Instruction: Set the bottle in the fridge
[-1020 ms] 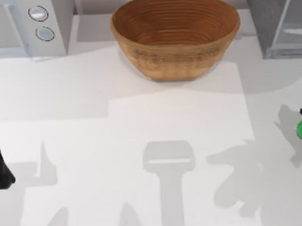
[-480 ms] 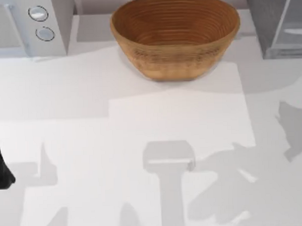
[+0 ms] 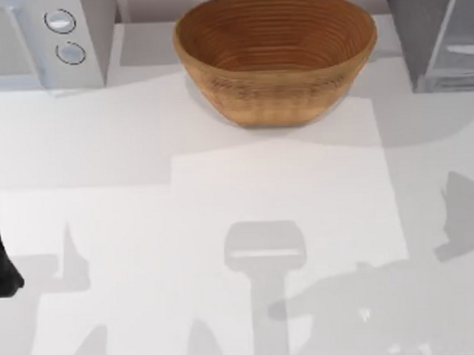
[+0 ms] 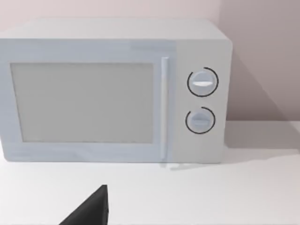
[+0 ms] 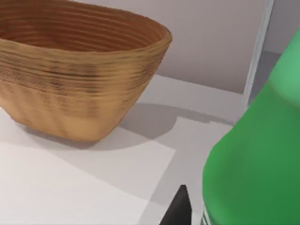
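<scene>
**Q:** What takes up the most room?

**A:** A white table [image 3: 142, 150], seen from above. Its whole middle and lower area is bare, crossed only by soft grey shadows. That is the widest open space for moving.

**Q:** What stands along the upper edge?

**A:** Three things. In the upper left corner is a light grey microwave [image 3: 38, 44] with two round knobs, cut off by the frame edge. In the upper right corner is the fridge [image 3: 423, 31], with a dark speckled side and a paler glassy panel, also cut off at the frame edge. Between them at top centre is a wide brown woven basket [image 3: 275, 55]. A strip of bare table lies on each side of the basket, so it touches neither appliance.

**Q:** Where are the arms?

**A:** The left arm [image 3: 0, 256] is a dark shape at the middle of the left edge, well apart from everything else. In its wrist view the left gripper [image 4: 91, 211] is a black wedge at the bottom of the frame. It faces the microwave's closed door across clear table. I cannot tell whether it is clenched or released.

**Q:** And the bottle?

**A:** The bottle [image 5: 258, 150] is in the right wrist view, bright green and very close to the camera. It runs off the right and bottom edges of that frame. The right gripper [image 5: 220, 218] is clenched around it, with one dark finger [image 5: 180, 211] just beside its body at the bottom. Behind it, the basket sits at the upper left of that frame, with open table between the two.
</scene>
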Motion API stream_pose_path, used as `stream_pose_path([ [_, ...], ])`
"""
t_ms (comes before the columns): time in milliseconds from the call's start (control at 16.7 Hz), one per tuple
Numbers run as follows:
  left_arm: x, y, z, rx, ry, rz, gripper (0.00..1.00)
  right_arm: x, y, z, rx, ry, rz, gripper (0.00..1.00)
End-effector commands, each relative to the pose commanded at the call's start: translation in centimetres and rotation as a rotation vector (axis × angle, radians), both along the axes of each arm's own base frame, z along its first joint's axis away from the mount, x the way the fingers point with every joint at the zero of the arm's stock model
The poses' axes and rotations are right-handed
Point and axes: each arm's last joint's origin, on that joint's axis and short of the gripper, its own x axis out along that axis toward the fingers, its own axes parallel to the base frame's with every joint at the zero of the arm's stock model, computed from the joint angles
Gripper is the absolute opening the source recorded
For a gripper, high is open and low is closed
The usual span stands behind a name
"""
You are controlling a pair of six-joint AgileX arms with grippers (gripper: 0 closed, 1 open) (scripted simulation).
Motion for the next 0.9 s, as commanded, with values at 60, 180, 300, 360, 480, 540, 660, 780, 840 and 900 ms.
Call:
stream_pose_path([
  [60,0.0,0.0,0.0,0.0,0.0,0.0,1.0,-0.8,0.2,0.0,0.007,-0.01,-0.038,0.01],
  [180,0.0,0.0,0.0,0.0,0.0,0.0,1.0,-2.2,0.5,-0.1,0.024,-0.028,-0.112,0.01],
  [300,0.0,0.0,0.0,0.0,0.0,0.0,1.0,-3.6,0.6,-0.2,0.043,-0.069,-0.183,0.01],
  [360,0.0,0.0,0.0,0.0,0.0,0.0,1.0,-4.1,0.7,-0.4,0.054,-0.091,-0.216,0.01],
  [480,0.0,0.0,0.0,0.0,0.0,0.0,1.0,-5.0,0.7,-0.8,0.073,-0.119,-0.276,0.01],
  [540,0.0,0.0,0.0,0.0,0.0,0.0,1.0,-5.2,0.7,-1.0,0.08,-0.127,-0.302,0.01],
  [660,0.0,0.0,0.0,0.0,0.0,0.0,1.0,-5.6,0.7,-1.4,0.091,-0.136,-0.341,0.01],
  [780,0.0,0.0,0.0,0.0,0.0,0.0,1.0,-5.7,0.7,-1.5,0.095,-0.139,-0.356,0.01],
  [840,0.0,0.0,0.0,0.0,0.0,0.0,1.0,-5.7,0.7,-1.5,0.095,-0.139,-0.356,0.01],
  [900,0.0,0.0,0.0,0.0,0.0,0.0,1.0,-5.7,0.7,-1.5,0.095,-0.139,-0.356,0.01],
])
